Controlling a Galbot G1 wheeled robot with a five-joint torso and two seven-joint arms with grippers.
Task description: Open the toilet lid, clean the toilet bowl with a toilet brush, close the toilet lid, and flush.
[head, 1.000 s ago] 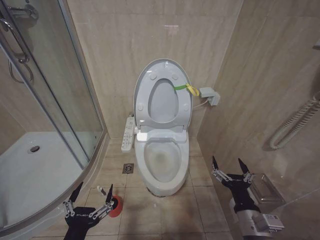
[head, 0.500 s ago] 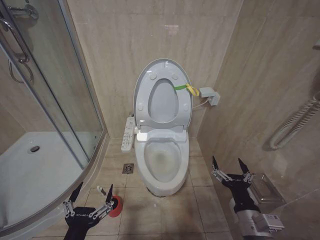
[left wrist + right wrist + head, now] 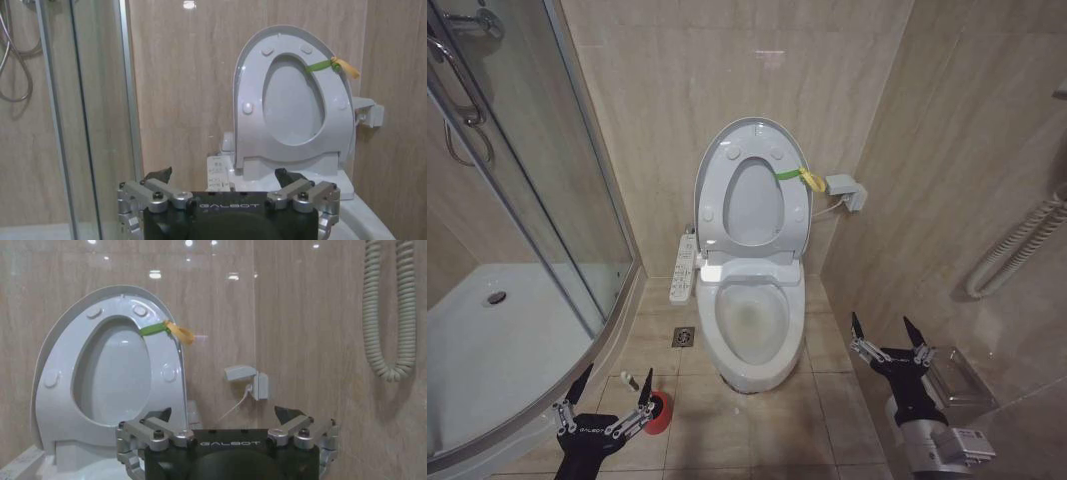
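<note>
Standing upright: the toilet lid and the ring seat are both raised, leaning back toward the tiled wall; a yellow-green band is tied at the edge on the robot's right.
Toilet bowl: the toilet bowl lies open below the raised lid, its white pedestal on the tiled floor between the two arms.
Toilet brush: the toilet brush stands in its small red holder on the floor, to the robot's left of the bowl and just beside the left hand; the bristle head is not discernible.
Left hand: the left hand hovers low near the curved shower tray, fingers spread apart and pinching nothing; from its wrist camera the left hand points toward the raised lid.
Right hand: the right hand hangs to the robot's right of the bowl, close to the side wall, fingers spread wide and empty; its wrist camera shows the right hand facing the lid and the band.
Control panel: a white side panel with buttons sits beside the bowl on the robot's left.
Wall fittings: a small grey box with a cable on the wall beside the lid; a coiled hose on the side wall.
Floor drain: a square drain lies between panel and brush.
</note>
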